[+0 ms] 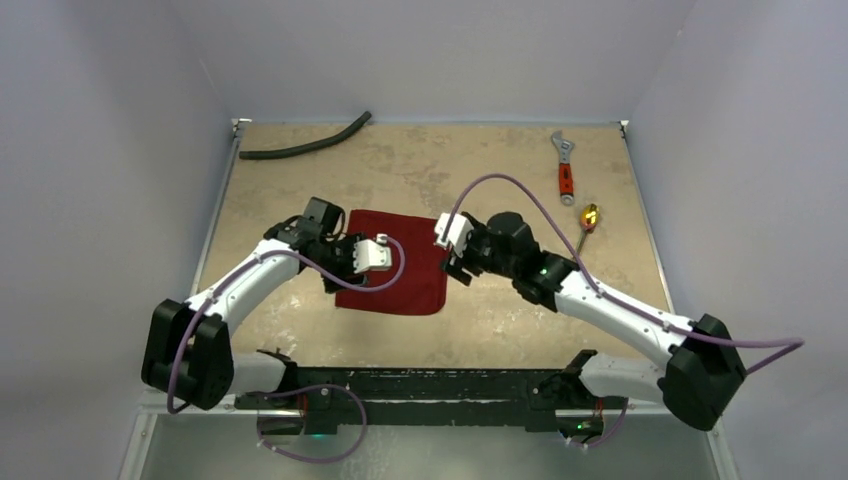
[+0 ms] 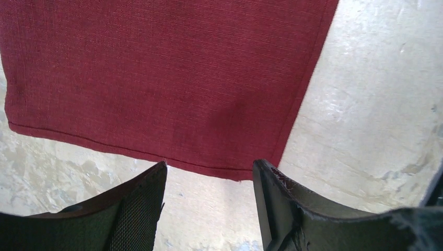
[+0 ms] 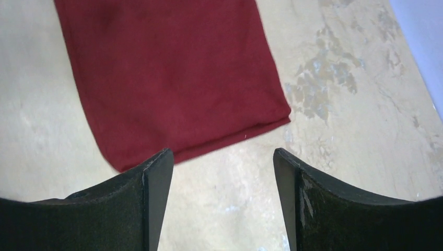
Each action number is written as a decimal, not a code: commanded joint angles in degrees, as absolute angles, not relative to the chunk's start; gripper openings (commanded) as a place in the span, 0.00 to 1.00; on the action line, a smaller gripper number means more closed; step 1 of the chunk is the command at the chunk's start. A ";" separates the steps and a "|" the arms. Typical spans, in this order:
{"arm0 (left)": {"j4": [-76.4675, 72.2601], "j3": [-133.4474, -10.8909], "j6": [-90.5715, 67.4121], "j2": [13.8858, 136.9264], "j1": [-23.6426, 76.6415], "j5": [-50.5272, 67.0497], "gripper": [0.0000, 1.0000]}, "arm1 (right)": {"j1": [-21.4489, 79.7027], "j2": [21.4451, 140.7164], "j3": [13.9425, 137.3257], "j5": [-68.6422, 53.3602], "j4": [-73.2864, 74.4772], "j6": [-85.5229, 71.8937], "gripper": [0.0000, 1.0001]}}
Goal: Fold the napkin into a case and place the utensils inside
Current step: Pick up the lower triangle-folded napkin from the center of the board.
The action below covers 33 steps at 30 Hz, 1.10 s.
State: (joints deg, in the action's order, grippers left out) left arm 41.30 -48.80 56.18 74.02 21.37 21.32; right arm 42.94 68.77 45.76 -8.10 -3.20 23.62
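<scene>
At the middle of the mottled tan table (image 1: 480,170) the napkin (image 1: 415,275) lies flat, a dark red, nearly square cloth with a fine weave and a stitched hem along the edge seen from the left wrist. The left gripper (image 2: 209,170) and the right gripper (image 3: 223,157) each hang just off an edge of the cloth, jaws apart with nothing between them. A gold-coloured utensil (image 1: 589,216) lies well apart towards the right side, near a red-handled wrench (image 1: 565,168).
</scene>
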 commanded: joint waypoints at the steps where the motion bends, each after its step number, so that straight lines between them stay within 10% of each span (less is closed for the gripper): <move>1: 37.16 -48.61 63.69 77.62 17.94 25.63 0.60 | 43.17 65.07 41.33 -13.60 -3.92 33.62 0.73; 33: 43.67 -42.26 91.66 79.87 7.25 36.41 0.59 | 55.14 81.77 31.61 -9.46 -21.84 46.91 0.70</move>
State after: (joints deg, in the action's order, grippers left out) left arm 40.49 -41.06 87.94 81.73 7.81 32.62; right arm 54.74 81.12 29.58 -9.43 -19.75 45.06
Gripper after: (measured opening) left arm 0.599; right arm 0.699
